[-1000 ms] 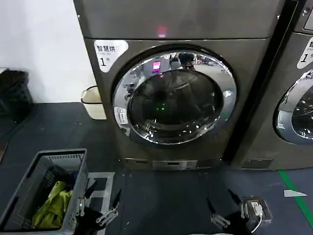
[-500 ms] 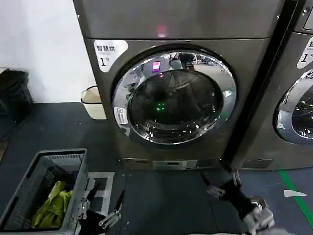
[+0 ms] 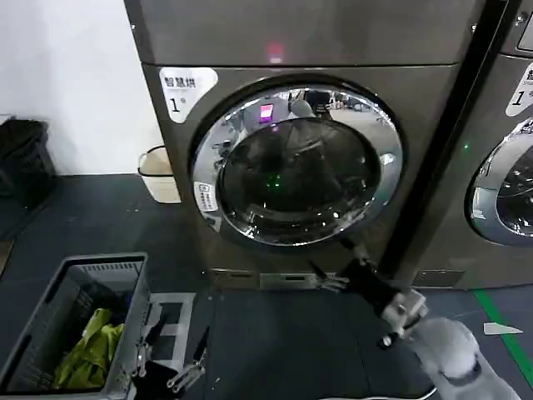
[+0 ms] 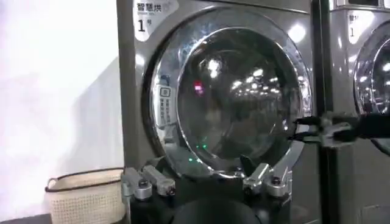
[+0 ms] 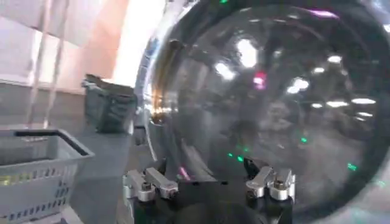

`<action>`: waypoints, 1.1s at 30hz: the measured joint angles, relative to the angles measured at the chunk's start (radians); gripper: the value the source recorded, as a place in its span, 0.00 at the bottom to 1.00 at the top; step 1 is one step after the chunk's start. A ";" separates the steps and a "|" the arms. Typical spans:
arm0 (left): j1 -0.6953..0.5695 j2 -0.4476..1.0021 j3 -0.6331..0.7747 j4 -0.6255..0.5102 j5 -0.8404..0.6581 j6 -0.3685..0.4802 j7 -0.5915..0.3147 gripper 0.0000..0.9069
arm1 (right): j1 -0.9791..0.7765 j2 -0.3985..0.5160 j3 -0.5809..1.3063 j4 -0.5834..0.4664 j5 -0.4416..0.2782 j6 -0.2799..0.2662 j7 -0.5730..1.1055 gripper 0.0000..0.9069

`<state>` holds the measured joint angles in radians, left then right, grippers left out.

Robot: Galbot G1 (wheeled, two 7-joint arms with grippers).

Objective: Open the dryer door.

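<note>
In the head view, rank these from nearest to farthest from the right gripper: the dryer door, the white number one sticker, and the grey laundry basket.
From the right gripper, jaws open, low before the dryer:
1. The dryer door, just above and to the left of it.
2. The white sticker, on the dryer's upper left corner.
3. The grey laundry basket, on the floor far left, beside the parked left gripper.

Laundry room: numbered dryer (image 3: 300,150), second machine (image 3: 500,167) beside.

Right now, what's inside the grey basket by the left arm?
The grey basket holds crumpled yellow-green cloth against a dark interior. The near wall and the cloth cover whatever lies beneath. The left gripper sits beside the basket, fingers open.
</note>
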<state>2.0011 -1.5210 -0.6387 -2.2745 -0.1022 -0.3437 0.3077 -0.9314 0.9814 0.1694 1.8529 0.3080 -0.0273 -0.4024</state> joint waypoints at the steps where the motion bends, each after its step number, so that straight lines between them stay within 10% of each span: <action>1: 0.001 -0.002 0.000 -0.001 0.001 -0.001 0.001 1.00 | 0.022 0.006 -0.018 -0.015 0.009 -0.004 -0.001 1.00; 33: 0.011 -0.017 0.005 0.002 0.033 -0.008 0.012 1.00 | 0.401 0.203 -0.297 -0.312 0.025 -0.017 -0.036 1.00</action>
<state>2.0121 -1.5382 -0.6334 -2.2724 -0.0693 -0.3512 0.3195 -0.5301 1.1843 -0.1281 1.5410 0.3328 -0.0439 -0.4382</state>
